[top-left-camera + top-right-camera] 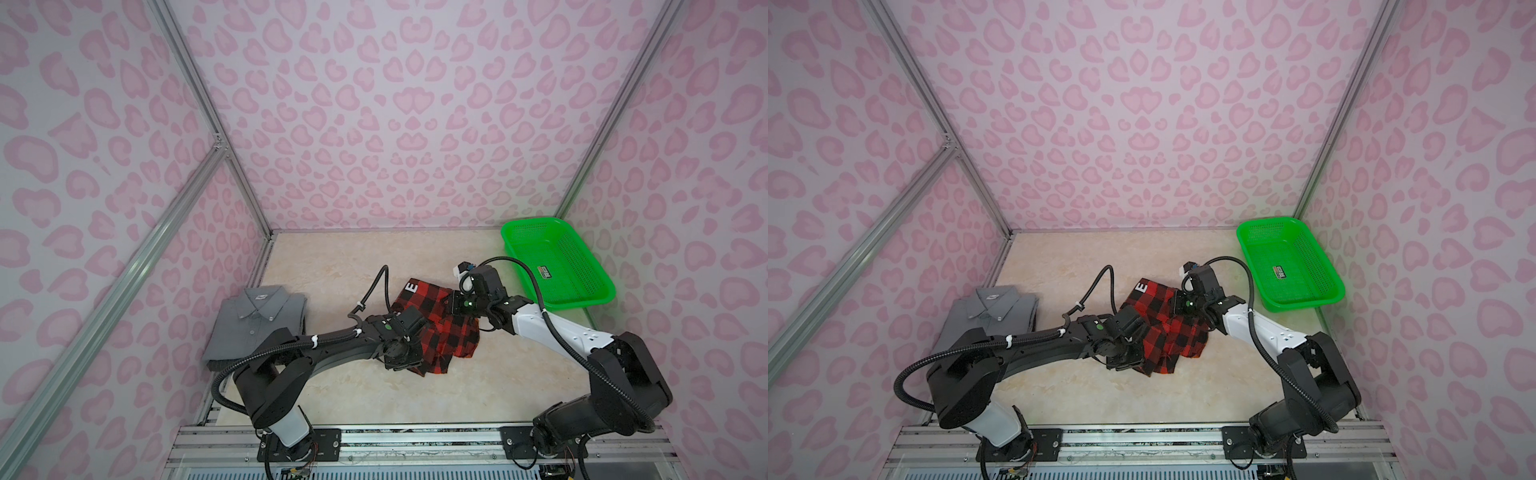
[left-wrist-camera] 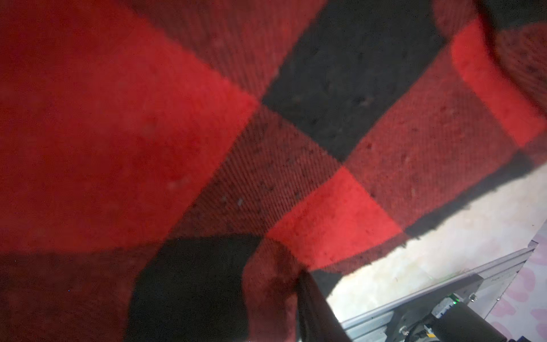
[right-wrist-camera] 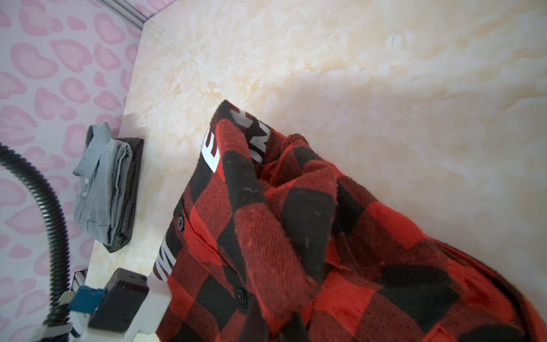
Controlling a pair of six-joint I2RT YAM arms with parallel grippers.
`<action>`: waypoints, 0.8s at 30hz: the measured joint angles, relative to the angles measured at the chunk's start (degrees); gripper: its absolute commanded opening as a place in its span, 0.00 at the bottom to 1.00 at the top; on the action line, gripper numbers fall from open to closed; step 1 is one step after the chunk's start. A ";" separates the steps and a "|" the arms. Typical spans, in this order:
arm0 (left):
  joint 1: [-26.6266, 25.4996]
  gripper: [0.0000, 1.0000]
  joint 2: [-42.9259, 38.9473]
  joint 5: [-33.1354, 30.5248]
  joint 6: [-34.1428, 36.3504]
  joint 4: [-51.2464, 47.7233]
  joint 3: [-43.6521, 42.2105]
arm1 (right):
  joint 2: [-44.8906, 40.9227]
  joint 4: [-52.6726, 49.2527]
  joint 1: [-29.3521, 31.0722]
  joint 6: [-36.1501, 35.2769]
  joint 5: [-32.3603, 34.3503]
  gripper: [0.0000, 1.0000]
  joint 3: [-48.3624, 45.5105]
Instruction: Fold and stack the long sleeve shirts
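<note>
Right gripper [image 1: 457, 309] clamped on checked shirt [image 1: 436, 328]; left gripper [image 1: 401, 357] state not discernible. Fold to be laid flat, edges aligned.

From my station both top views look evenly lit and sharp, with wide-angle bending at the edges. My left wrist view is dim, the checked shirt [image 2: 207, 133] blurred close up.

- A robot test cell, not a home: pink-spotted panel walls [image 1: 395, 124] in aluminium framing [image 1: 208, 112].
- 2 arms bolted to a metal base rail [image 1: 415, 440] beside a marble-look table [image 1: 332, 266].
</note>
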 measured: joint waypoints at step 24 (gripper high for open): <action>-0.17 0.12 3.02 1.14 0.17 2.29 2.67 | -3.37 -0.09 -0.13 3.56 5.40 0.35 -16.98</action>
